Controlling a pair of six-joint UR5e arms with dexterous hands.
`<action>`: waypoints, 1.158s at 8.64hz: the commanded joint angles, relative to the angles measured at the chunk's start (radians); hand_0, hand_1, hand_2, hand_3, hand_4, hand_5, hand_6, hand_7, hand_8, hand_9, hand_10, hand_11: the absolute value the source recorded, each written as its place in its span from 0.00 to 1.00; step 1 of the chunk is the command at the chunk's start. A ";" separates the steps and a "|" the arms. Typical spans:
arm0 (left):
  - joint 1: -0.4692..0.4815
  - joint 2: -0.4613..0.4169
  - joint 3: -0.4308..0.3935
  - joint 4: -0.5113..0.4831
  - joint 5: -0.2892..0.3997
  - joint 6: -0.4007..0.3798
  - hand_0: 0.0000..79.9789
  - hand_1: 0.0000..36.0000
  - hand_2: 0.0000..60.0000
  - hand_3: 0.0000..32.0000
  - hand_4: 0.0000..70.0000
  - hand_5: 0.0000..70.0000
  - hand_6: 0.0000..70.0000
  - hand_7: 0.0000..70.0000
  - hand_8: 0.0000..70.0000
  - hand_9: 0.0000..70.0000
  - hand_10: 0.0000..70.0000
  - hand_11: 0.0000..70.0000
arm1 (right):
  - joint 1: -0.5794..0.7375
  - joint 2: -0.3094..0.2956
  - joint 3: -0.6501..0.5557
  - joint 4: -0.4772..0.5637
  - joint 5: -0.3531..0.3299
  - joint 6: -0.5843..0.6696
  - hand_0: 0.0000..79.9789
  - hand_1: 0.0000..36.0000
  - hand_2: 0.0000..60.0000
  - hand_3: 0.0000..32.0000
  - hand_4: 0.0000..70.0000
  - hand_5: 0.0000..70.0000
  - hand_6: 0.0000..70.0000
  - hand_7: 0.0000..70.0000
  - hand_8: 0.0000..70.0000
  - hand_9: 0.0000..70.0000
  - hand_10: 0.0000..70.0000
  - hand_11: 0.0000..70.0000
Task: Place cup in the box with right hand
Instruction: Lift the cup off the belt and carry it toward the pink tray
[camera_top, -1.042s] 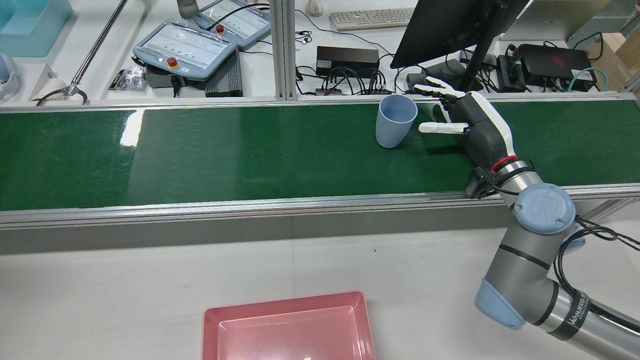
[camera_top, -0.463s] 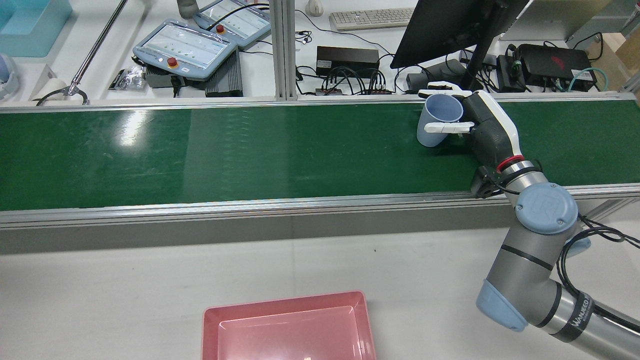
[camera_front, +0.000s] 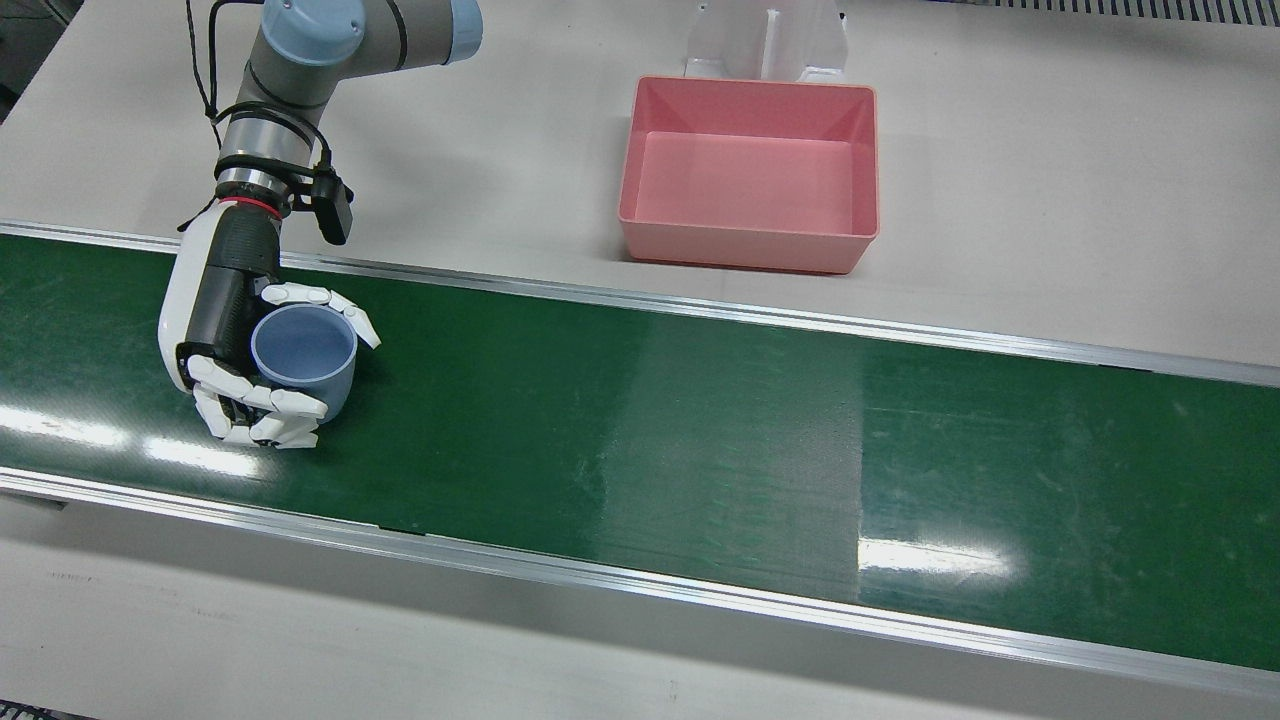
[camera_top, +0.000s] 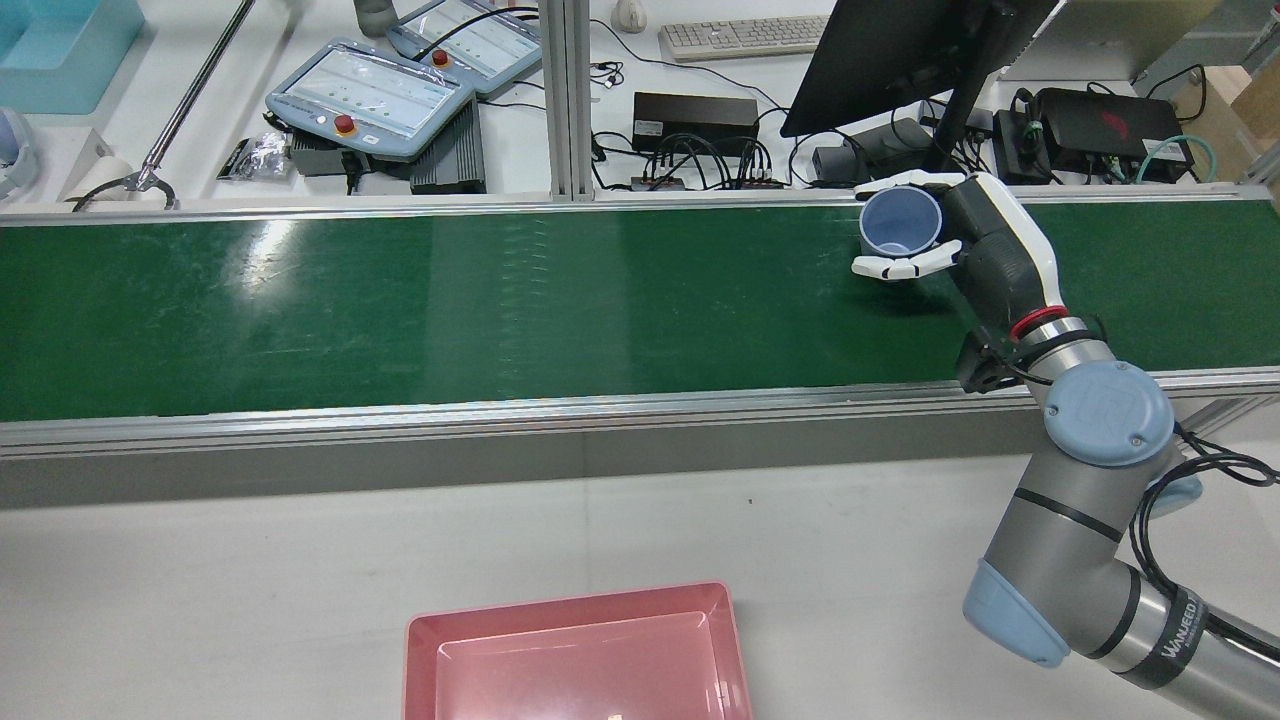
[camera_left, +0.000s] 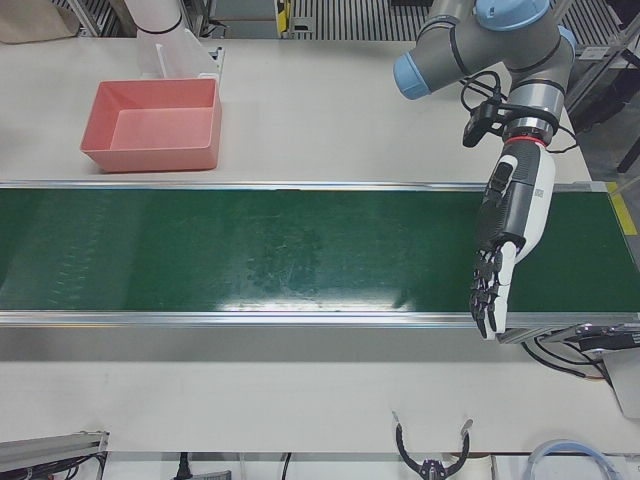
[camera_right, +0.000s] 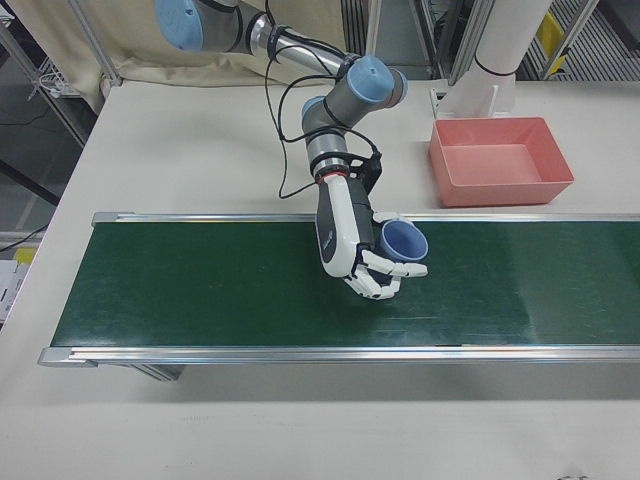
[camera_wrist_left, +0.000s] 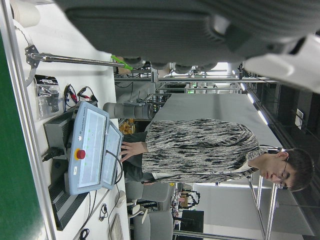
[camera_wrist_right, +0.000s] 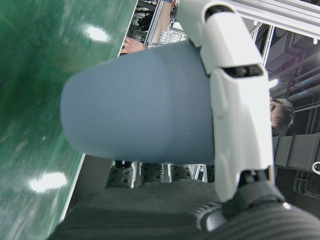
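- One smooth, tapered blue cup (camera_front: 304, 356) is sitting upright inside the right hand (camera_front: 235, 340), white fingers (camera_front: 262, 398) wrapping its wall above the glossy green belt (camera_front: 700, 420).
- Left hand (camera_left: 507, 235) is hanging over the belt, fingers straight and slightly apart.
- Pink box (camera_front: 750, 172) is lying beside the belt, partly cropped in the rear view.

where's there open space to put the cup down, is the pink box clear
Yes: the pink box shows a bare floor. The white table around it is bare too, as is the green belt beyond the right hand, which holds the cup. The left hand hangs over the belt's far end.
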 joint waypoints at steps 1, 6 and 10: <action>0.000 0.000 0.001 0.000 0.000 0.000 0.00 0.00 0.00 0.00 0.00 0.00 0.00 0.00 0.00 0.00 0.00 0.00 | 0.012 -0.026 0.228 -0.074 -0.003 -0.028 1.00 1.00 1.00 0.00 1.00 0.37 0.57 1.00 1.00 1.00 0.91 1.00; 0.000 0.000 0.001 0.000 0.000 0.000 0.00 0.00 0.00 0.00 0.00 0.00 0.00 0.00 0.00 0.00 0.00 0.00 | -0.300 -0.017 0.551 -0.159 0.002 -0.230 1.00 1.00 1.00 0.00 1.00 0.36 0.55 1.00 0.99 1.00 0.89 1.00; 0.000 0.000 0.002 -0.002 0.000 0.000 0.00 0.00 0.00 0.00 0.00 0.00 0.00 0.00 0.00 0.00 0.00 0.00 | -0.618 0.020 0.531 -0.147 0.069 -0.470 1.00 1.00 1.00 0.00 0.89 0.36 0.55 1.00 1.00 1.00 0.93 1.00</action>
